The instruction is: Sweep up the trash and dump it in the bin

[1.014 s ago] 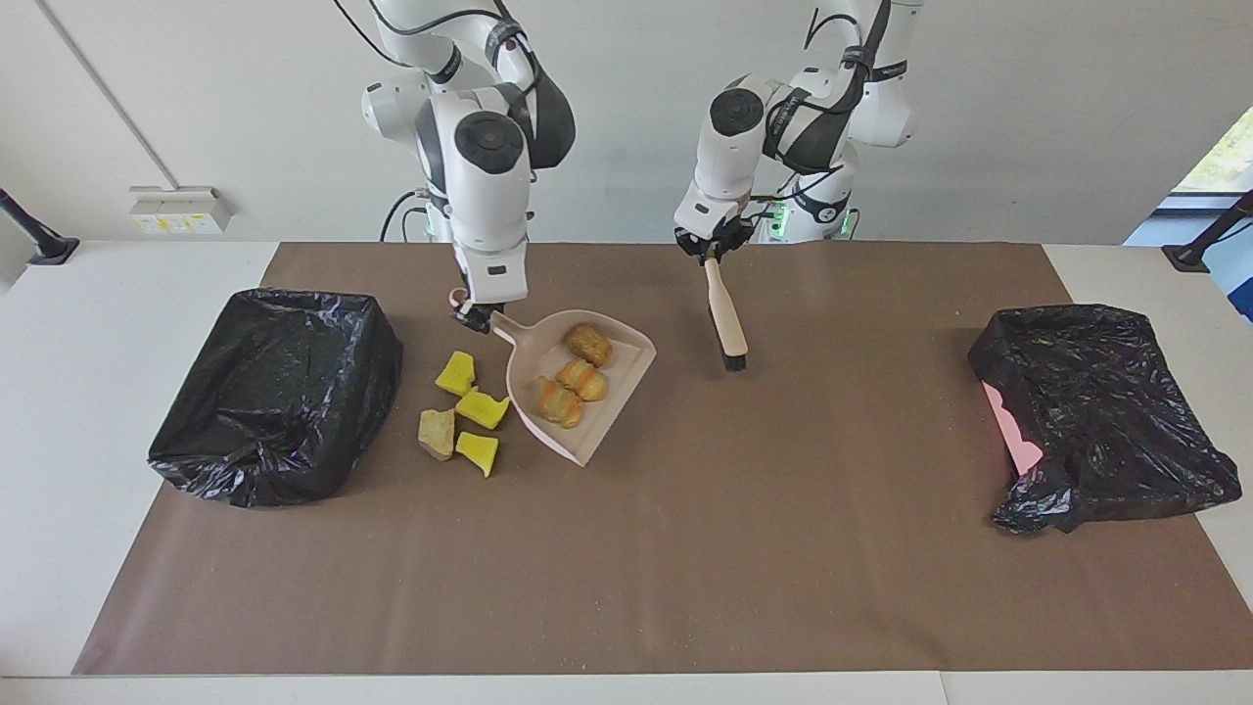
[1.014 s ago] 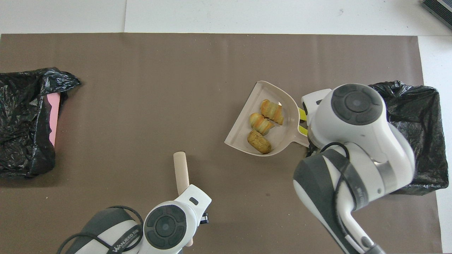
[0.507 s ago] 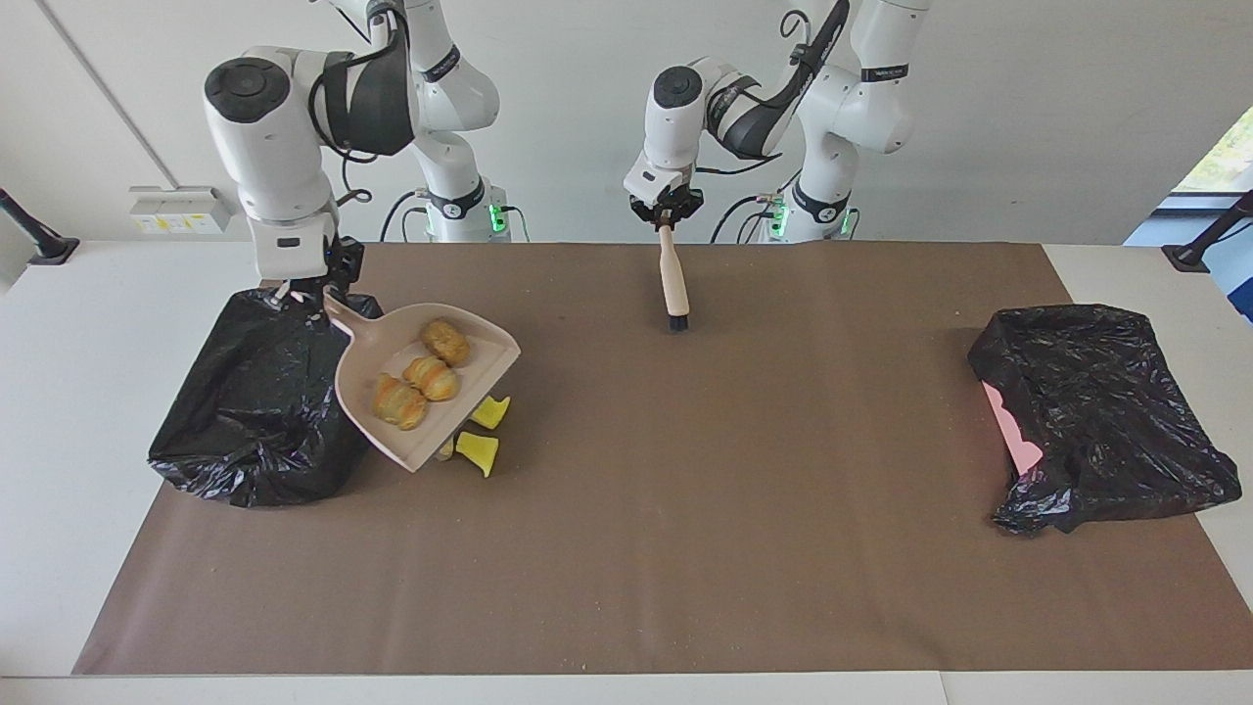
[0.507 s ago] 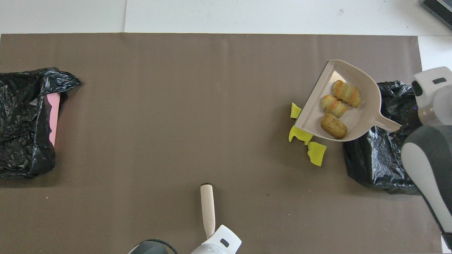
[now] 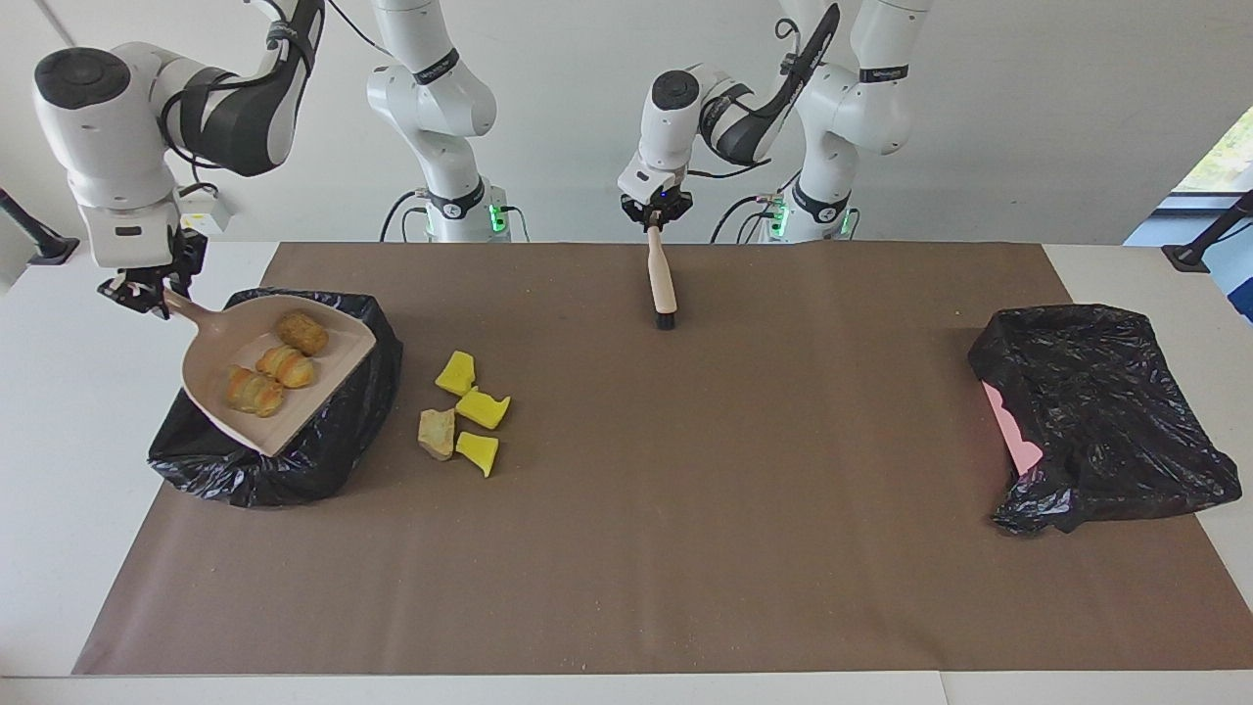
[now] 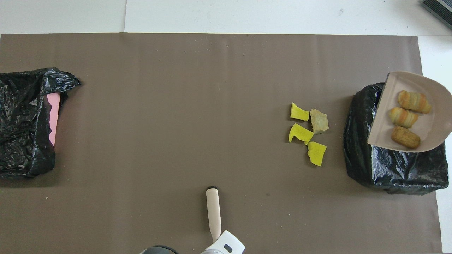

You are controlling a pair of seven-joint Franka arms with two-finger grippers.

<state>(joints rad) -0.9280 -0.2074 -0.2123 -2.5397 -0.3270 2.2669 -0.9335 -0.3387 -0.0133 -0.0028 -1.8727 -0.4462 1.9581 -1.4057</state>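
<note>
Right gripper (image 5: 147, 291) clenched on the handle of the beige plastic dustpan (image 5: 235, 411), which hangs tilted over the bin at the right arm's end of the tabletop (image 5: 59, 490). That bin (image 5: 333, 450) is boxy, lined with crinkled glossy black film. In the pan: three golden-brown bread-like pieces (image 5: 284, 366), ridged and oblong, lying side by side.

On the matte brown paper mat (image 5: 685, 509), beside that bin toward the middle: three bright yellow sponge chunks (image 5: 482, 408), angular, and one rough tan lump (image 5: 437, 433) touching the cluster.

Left gripper (image 5: 654, 217) clenched on the top of a pale wooden-looking brush (image 5: 662, 282), held nearly level, dark bristles down at the mat.

Second bin (image 5: 1096, 411) at the left arm's end: same black film, slumped, with a pink wall showing at one edge.
</note>
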